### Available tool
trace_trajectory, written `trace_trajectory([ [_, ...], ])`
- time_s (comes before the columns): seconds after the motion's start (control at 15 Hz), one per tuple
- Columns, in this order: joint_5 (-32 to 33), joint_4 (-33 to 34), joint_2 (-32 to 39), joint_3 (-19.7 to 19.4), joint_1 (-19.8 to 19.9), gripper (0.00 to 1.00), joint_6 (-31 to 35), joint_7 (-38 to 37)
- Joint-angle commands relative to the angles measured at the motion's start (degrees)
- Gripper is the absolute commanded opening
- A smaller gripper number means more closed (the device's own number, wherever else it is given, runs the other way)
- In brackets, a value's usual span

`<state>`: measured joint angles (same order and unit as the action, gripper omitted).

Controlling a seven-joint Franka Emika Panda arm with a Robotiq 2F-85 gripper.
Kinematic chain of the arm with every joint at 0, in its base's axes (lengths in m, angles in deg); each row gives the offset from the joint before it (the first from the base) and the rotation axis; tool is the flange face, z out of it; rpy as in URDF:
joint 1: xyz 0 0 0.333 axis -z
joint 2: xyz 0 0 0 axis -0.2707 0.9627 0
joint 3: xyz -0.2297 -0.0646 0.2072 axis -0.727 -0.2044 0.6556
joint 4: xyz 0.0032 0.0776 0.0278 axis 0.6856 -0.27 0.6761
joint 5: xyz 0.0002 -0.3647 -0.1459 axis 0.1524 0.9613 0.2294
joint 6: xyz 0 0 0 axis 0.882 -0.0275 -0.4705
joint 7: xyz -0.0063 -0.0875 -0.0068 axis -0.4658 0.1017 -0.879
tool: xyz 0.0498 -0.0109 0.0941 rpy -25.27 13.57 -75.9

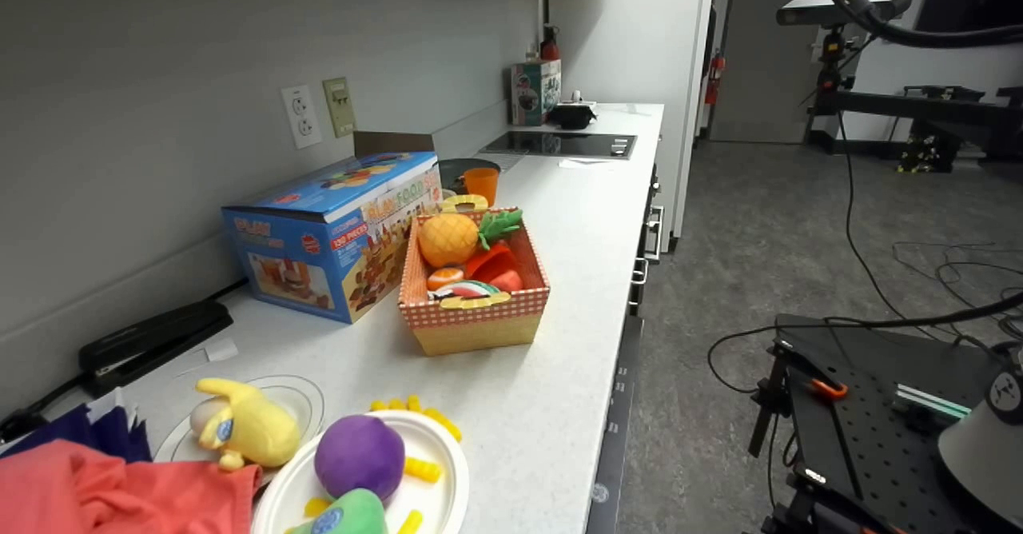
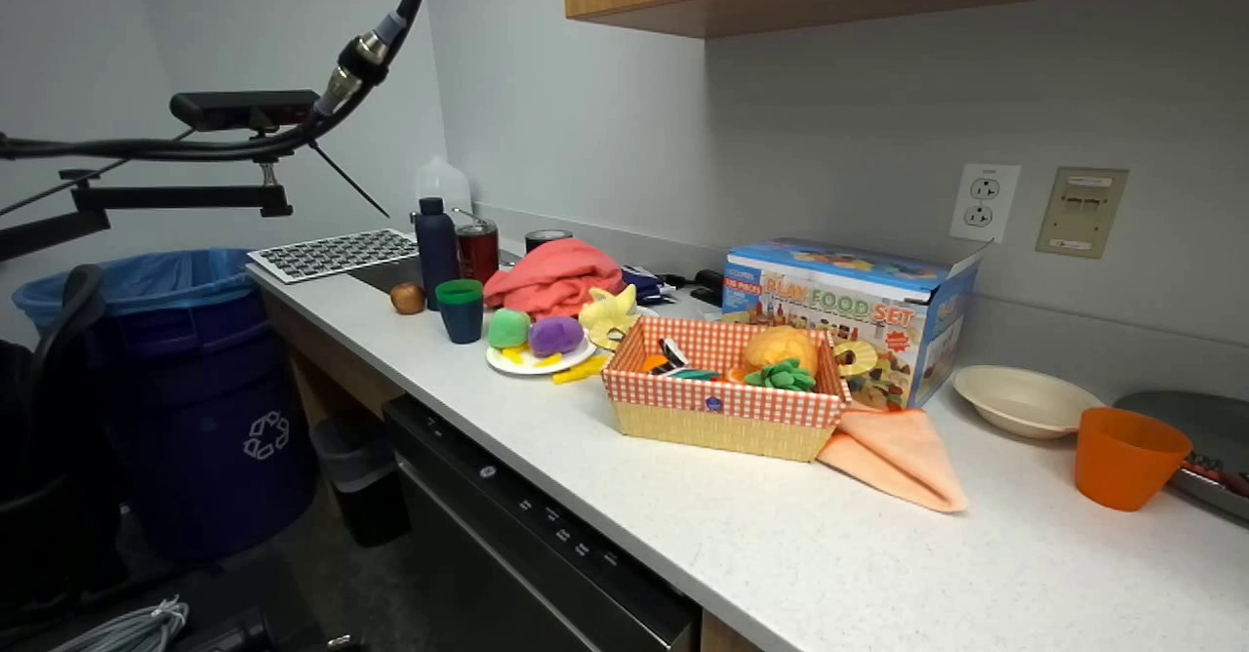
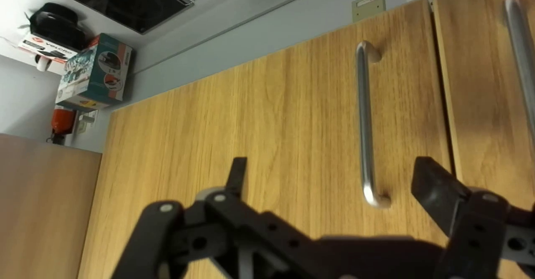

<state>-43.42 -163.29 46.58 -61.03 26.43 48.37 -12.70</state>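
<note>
Handle (image 3: 365, 124) ahead of my gripper (image 3: 330, 162); basket (image 1: 479, 332) on the counter (image 1: 583, 222)
In my wrist view the handle, set on a cabinet door (image 3: 271, 137), shows between the fingers (image 3: 238, 172), nearer the one on the right; a second door (image 3: 472, 82), bearing a second handle (image 3: 520, 49), adjoins at the right. In an exterior view I see the basket with a toy pineapple (image 1: 446, 240) in it, a box (image 1: 320, 250) just left by the wall (image 1: 447, 54), a plate (image 1: 453, 470) before it and a cooktop (image 1: 559, 144) well behind. In an exterior view I also find a cloth (image 2: 898, 457) just right of the basket, a bowl (image 2: 1025, 396) farther right and a cup (image 2: 1122, 462) in front and to the right of the bowl.
</note>
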Motion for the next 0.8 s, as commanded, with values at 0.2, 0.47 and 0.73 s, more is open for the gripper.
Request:
trace_trajectory([
  [0.2, 1.0, 6.8, 5.2, -0.5, 0.7, 1.0, -1.4, -1.0],
  [0.47, 0.9, 6.5, 6.3, -1.2, 0.9, 1.0, -2.5, -1.0],
  [0.73, 4.1, 6.7, 5.7, -2.1, 0.8, 1.0, -3.8, -3.7],
])
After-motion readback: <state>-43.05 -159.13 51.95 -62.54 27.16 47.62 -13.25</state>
